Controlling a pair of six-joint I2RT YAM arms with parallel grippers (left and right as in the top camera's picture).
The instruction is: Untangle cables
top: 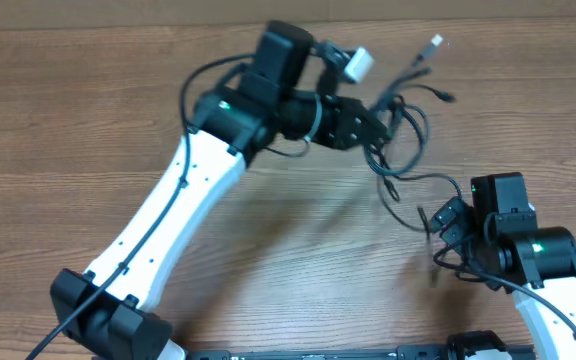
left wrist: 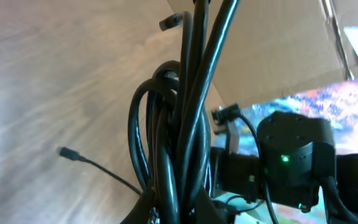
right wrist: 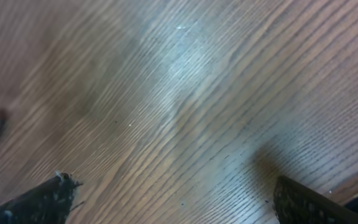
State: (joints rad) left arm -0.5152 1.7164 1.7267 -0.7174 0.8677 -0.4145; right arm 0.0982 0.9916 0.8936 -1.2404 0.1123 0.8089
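The cables (top: 404, 128) are thin black cords in a knotted bundle, lifted off the wooden table at the back centre. Plug ends stick out at the top (top: 435, 42) and to the right (top: 448, 97). My left gripper (top: 380, 128) is shut on the bundle. In the left wrist view the cords (left wrist: 182, 118) rise straight out of that gripper (left wrist: 179, 214), and one loose plug end (left wrist: 67, 154) hangs to the left. One strand trails down towards my right gripper (top: 434, 228), which stands open near the table with nothing between its fingers (right wrist: 42, 202).
A small white block (top: 358, 65) sits by the left wrist, above the bundle. The right arm (left wrist: 291, 162) shows behind the cords in the left wrist view. Bare wood table (right wrist: 179, 87) fills the right wrist view.
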